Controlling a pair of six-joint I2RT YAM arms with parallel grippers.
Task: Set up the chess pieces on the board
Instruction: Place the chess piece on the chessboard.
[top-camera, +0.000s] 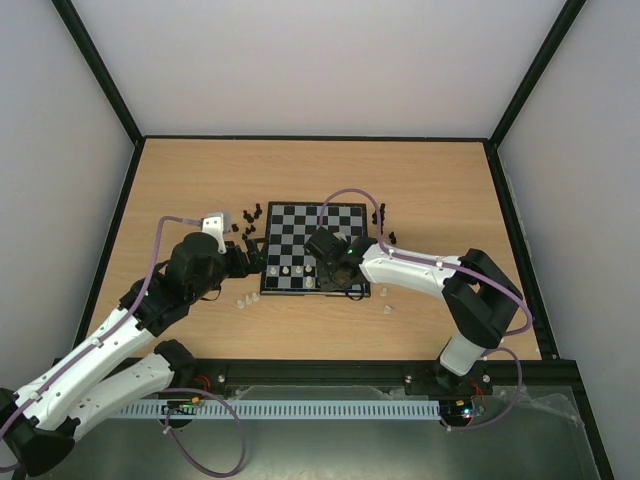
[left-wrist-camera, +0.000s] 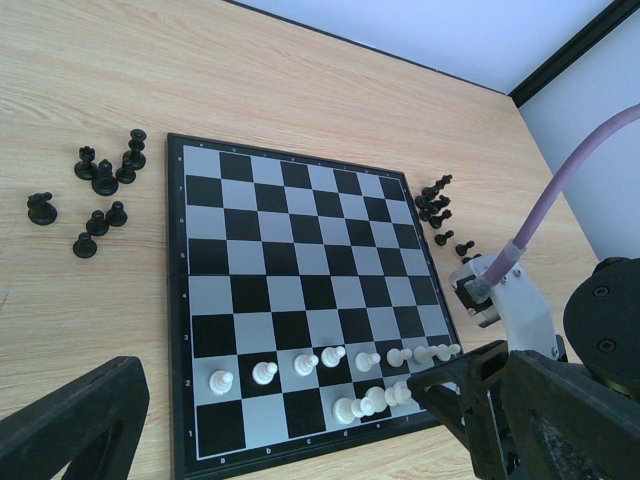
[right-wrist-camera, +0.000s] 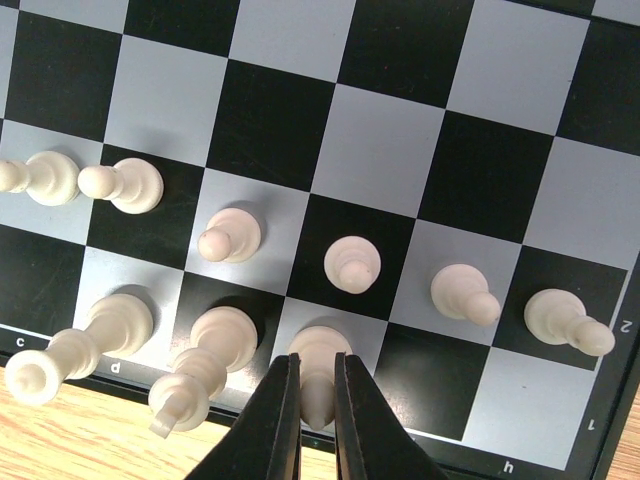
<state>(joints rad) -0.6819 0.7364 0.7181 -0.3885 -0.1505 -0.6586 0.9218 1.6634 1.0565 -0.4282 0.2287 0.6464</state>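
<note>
The right pincer (right-wrist-camera: 318, 405) was pinching a small pale whitish chess piece (right-wrist-camera: 318, 372) by its upper part, its two black fingers pressed against either side. The piece's round base lay just ahead of the fingertips, over a pale-grey square in the nearest row of the flat black-and-grey checked chessboard (right-wrist-camera: 270, 110). Whether the base sat fully down could not be told.

Just left of the pincer stood two taller pale back-row pieces (right-wrist-camera: 205, 365). The nearer one was close beside the left finger. Beyond the tips ran a row of pale pawns (right-wrist-camera: 352, 263), one of them almost straight ahead. To the pincer's right the last two squares of the row were bare.

The left pincer (top-camera: 248, 262) hung spread wide and held nothing, off the board's left edge. Black pieces (left-wrist-camera: 105, 180) waited in clusters on the light wooden tabletop (left-wrist-camera: 300, 70) on both sides of the board's far half.

The step appeared to be setting this piece on its home square. Doing it well probably meant checking that the base sat flat and centred before letting go. The fingers should then part only a little, since the left neighbour was so near. The pincer should lift straight up rather than swing sideways, so that neither the neighbour nor the pawn ahead was toppled.
</note>
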